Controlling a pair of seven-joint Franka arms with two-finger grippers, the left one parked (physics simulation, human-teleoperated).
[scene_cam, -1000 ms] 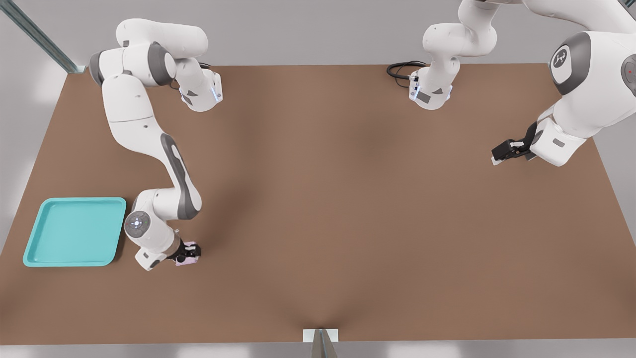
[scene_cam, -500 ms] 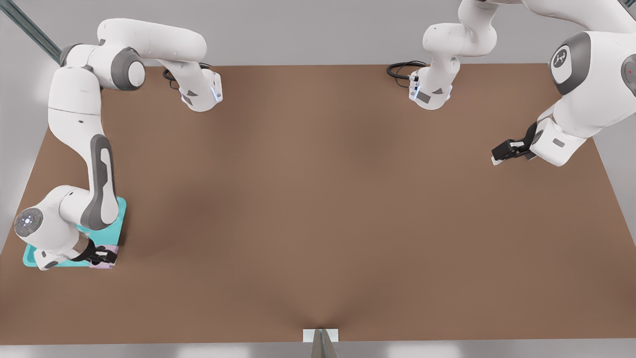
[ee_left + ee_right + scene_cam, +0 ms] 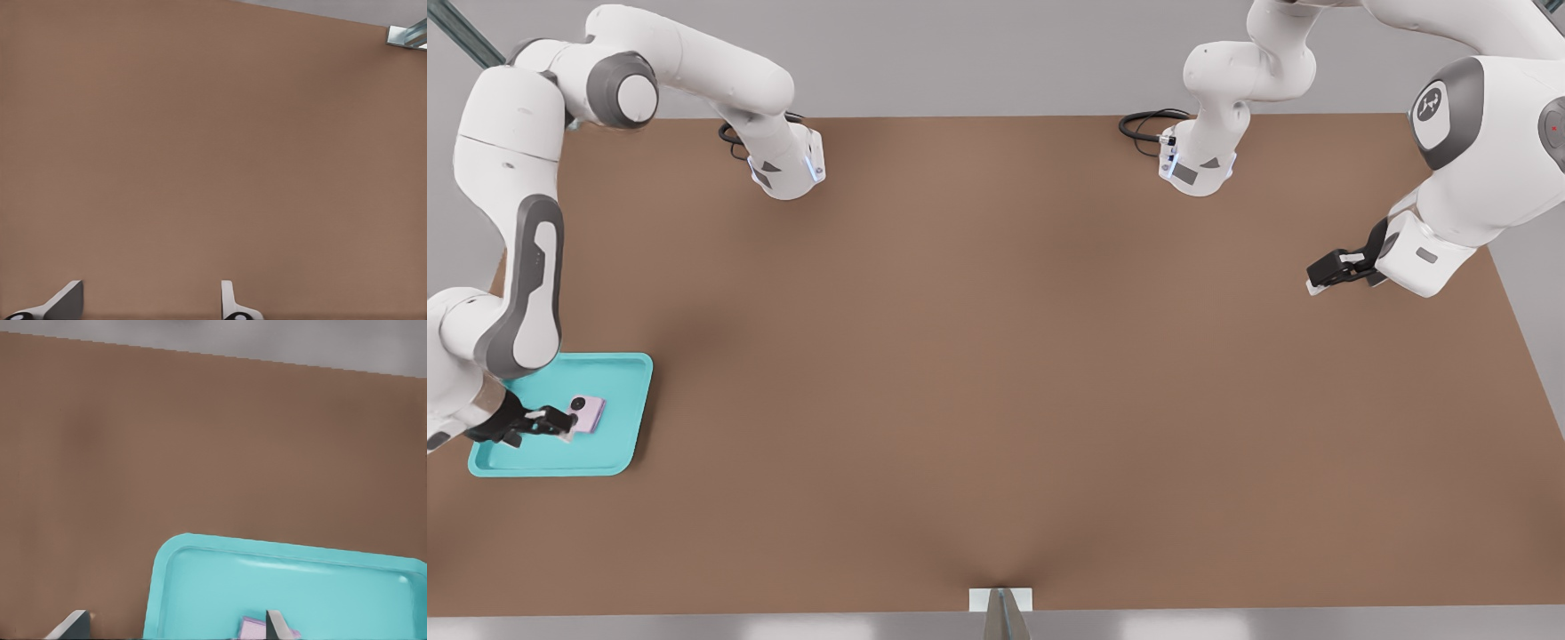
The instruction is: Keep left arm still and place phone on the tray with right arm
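The gripper [image 3: 560, 420] hangs low over the tray [image 3: 627, 378], its fingers spread wide and holding nothing; the phone [image 3: 588, 413] lies flat on the tray floor just ahead of the fingertips, so pulling straight back should clear it.

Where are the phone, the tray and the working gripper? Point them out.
phone [image 3: 588, 413]: front view, its pink back.
tray [image 3: 618, 364]: front view, bare floor near a corner.
gripper [image 3: 560, 423]: front view, between its fingertips, over the tray.
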